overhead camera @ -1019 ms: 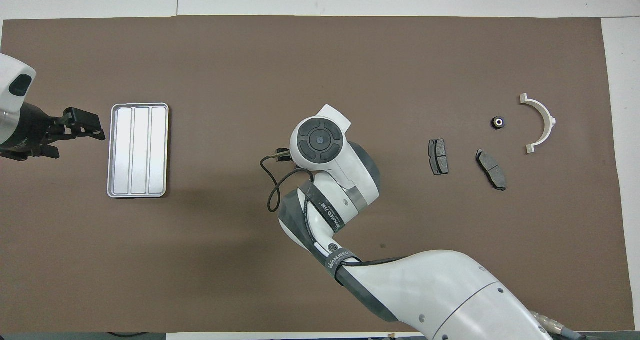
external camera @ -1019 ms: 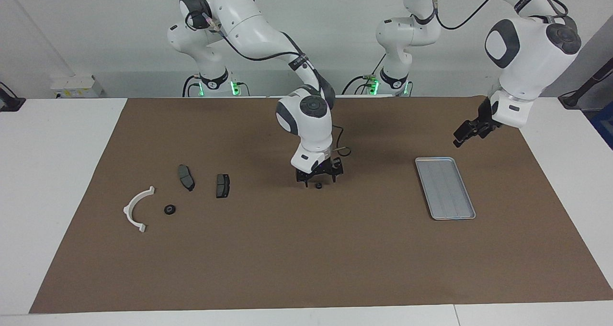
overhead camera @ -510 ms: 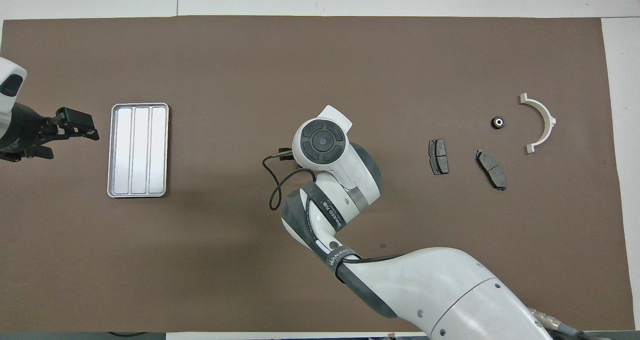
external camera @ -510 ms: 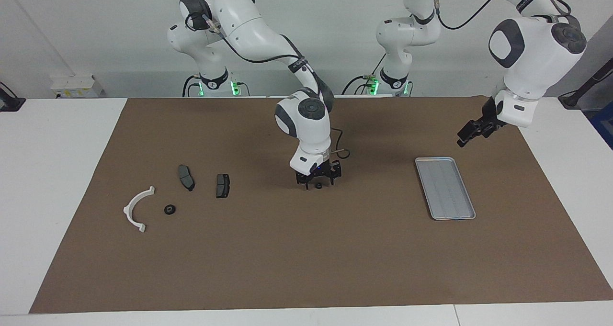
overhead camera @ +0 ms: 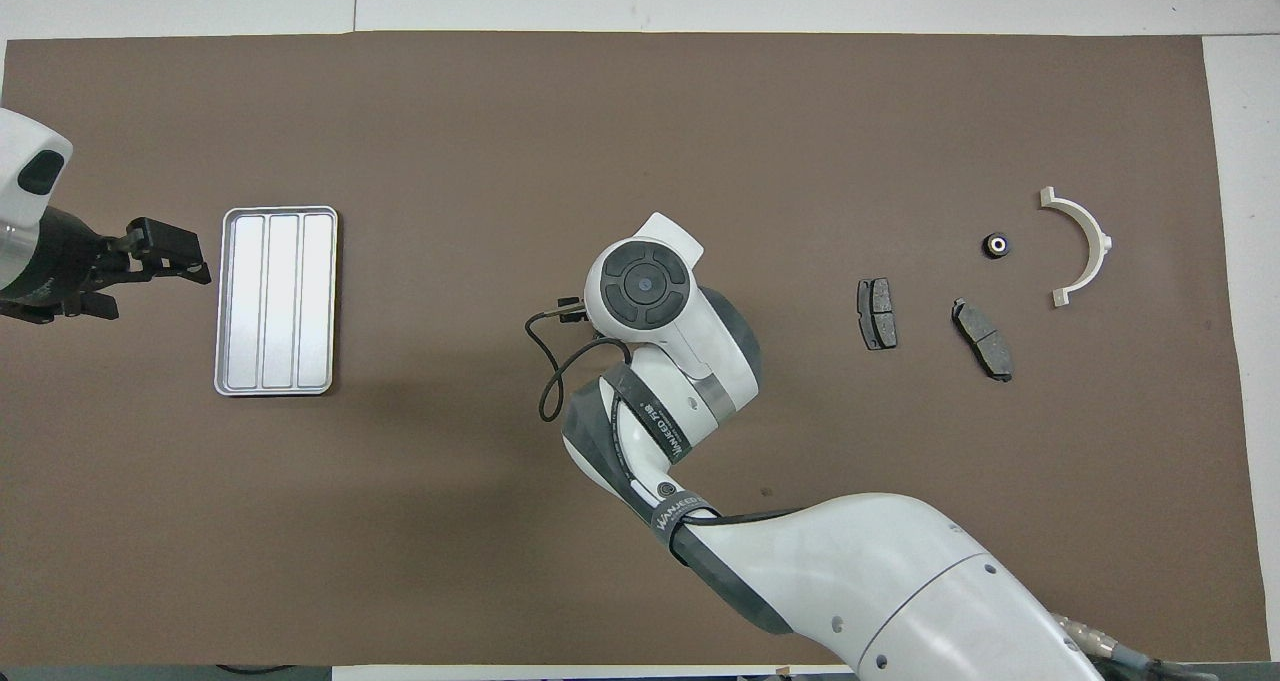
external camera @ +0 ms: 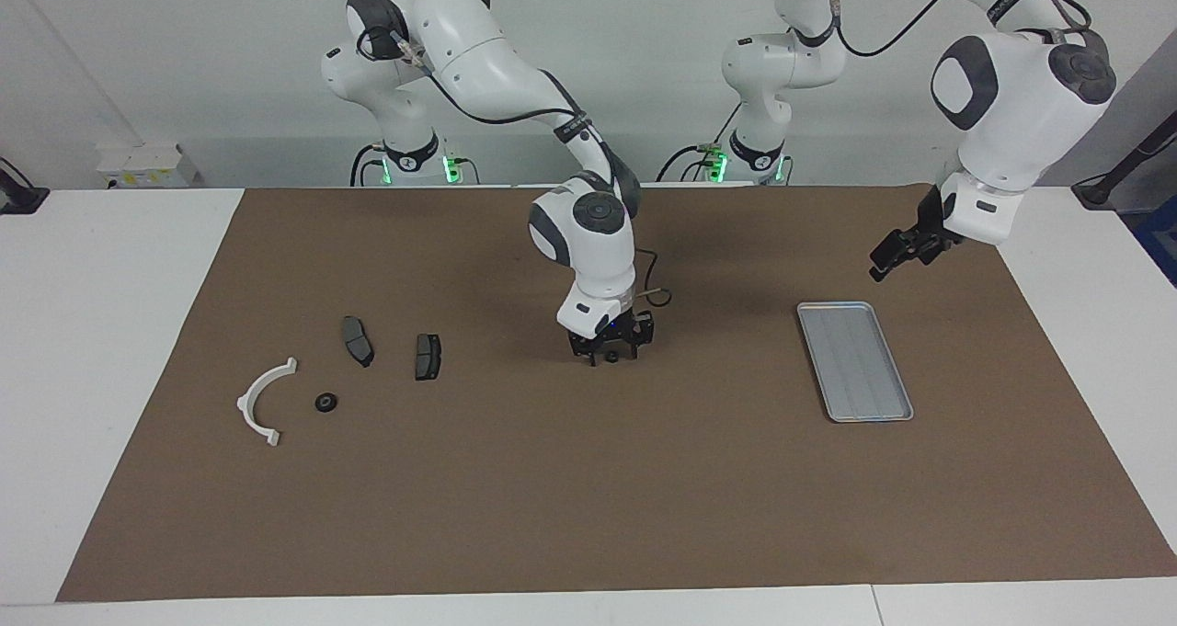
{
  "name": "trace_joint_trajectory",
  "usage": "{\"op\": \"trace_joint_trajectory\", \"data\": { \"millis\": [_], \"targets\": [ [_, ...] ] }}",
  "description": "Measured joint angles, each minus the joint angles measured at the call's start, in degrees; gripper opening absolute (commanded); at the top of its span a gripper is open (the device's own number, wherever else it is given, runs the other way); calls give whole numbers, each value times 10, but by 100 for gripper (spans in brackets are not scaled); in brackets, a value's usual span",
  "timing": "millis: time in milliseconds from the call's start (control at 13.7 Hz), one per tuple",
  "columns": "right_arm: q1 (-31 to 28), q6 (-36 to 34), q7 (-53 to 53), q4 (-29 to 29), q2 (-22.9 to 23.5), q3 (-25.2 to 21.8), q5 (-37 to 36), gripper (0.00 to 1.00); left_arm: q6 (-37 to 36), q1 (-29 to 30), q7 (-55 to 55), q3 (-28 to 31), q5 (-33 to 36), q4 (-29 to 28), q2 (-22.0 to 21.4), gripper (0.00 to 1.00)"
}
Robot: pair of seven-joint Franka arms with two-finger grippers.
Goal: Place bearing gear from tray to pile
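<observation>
A small black bearing gear (external camera: 611, 358) lies on the brown mat at mid-table, apart from the tray and the pile. My right gripper (external camera: 610, 353) is down over it, open, with one finger on either side and a small gap to each. In the overhead view the right wrist (overhead camera: 645, 283) hides both. The silver tray (external camera: 855, 361) (overhead camera: 277, 301) lies bare toward the left arm's end. My left gripper (external camera: 890, 260) (overhead camera: 180, 256) hangs open and holding nothing above the mat beside the tray. The pile holds a white half-ring (external camera: 265, 401) (overhead camera: 1082, 243) and two dark plates (external camera: 358, 340) (external camera: 428, 357).
A second small black gear (external camera: 325, 403) (overhead camera: 996, 245) lies in the pile beside the half-ring. In the overhead view the plates (overhead camera: 877, 313) (overhead camera: 982, 338) lie between the right wrist and the half-ring. The brown mat (external camera: 552, 497) covers most of the white table.
My right gripper has sunk a little and its fingers have drawn closer around the gear. The left gripper shifted slightly and came back to about the same spot.
</observation>
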Motion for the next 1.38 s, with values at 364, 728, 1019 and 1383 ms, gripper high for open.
{"op": "trace_joint_trajectory", "data": {
  "millis": [364,728,1019,1383],
  "targets": [
    [0,-2,0,0,-2,-1,0,3,-61,0,1,-6,0,41,-1,100],
    [-4,-2,-4,1,-3,-1,0,0,-89,2,20,-11,0,81,-2,100],
    [-65,-44,-92,29,-4,-4,0,0,-79,3,48,-10,19,82,-2,100],
    [-201,-120,-295,63,-17,-3,4,0,-77,8,58,-9,23,82,-2,100]
  ]
}}
